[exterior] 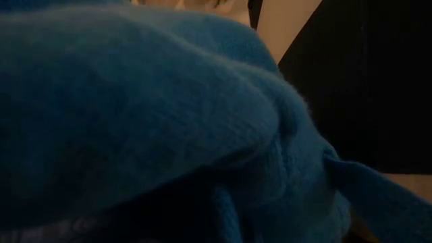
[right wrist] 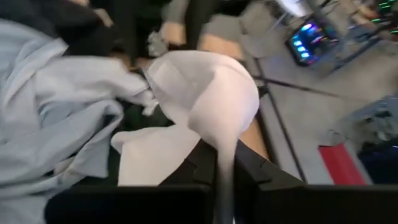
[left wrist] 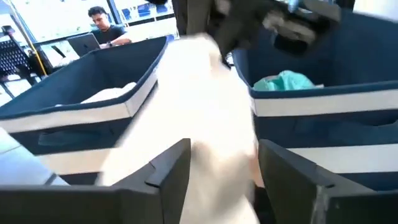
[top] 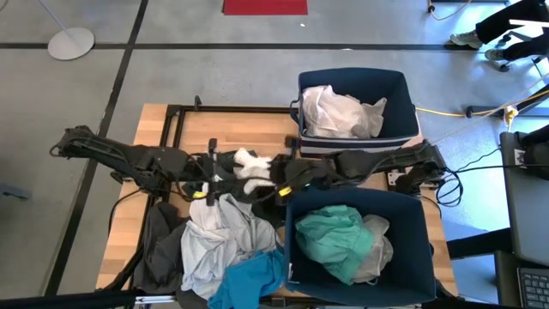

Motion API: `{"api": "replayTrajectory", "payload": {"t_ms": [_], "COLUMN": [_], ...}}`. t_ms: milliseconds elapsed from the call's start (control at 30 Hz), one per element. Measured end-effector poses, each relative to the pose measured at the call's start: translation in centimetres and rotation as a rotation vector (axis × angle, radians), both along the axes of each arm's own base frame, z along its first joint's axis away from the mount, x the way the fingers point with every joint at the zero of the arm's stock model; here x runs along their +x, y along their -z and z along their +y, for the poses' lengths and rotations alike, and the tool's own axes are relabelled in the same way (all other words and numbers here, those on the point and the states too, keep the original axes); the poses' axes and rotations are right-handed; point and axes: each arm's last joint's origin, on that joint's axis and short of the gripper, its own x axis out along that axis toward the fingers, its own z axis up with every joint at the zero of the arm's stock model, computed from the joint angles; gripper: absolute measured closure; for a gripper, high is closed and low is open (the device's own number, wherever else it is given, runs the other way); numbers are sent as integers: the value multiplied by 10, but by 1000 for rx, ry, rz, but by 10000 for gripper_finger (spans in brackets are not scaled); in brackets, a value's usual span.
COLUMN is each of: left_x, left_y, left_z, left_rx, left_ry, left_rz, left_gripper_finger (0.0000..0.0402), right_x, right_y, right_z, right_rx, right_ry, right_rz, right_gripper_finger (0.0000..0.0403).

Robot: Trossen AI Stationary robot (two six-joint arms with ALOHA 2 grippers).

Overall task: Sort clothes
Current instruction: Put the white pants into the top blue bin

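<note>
White garment (top: 250, 165) pinched by right end effector (top: 276, 174) btwn bins, left end effector (top: 214, 172) open.

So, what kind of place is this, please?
Probably a robotics lab or open workshop, not a home: a bare concrete floor marked with dark tape lines, loose cables beside the wooden table, and a person at a laptop behind the bins.

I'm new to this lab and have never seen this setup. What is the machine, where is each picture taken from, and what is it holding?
Two dark robot arms work at a wooden table. One camera looks straight down; one sits at table height, blocked by a blue garment; one rides on each wrist. A pile of clothes lies beside two navy bins. The right gripper is shut on a white garment between the arms. The left gripper stands open around the same cloth.
</note>
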Motion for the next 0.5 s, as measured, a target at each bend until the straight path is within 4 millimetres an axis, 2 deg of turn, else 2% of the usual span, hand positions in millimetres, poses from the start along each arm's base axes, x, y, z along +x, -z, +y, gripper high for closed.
{"api": "replayTrajectory", "payload": {"t_ms": [233,500], "left_x": [-25,-26], "left_y": [-1,11], "left_z": [6,7], "left_rx": [-89,-136], "left_ry": [-26,-57], "left_rz": [56,161], "left_gripper_finger": [218,219], "right_x": [-39,-90], "right_y": [-44,-87], "right_z": [-12,-30], "right_rx": [-95,-242], "right_ry": [100,317], "right_rz": [-115,-208], "right_gripper_finger": [385,381]}}
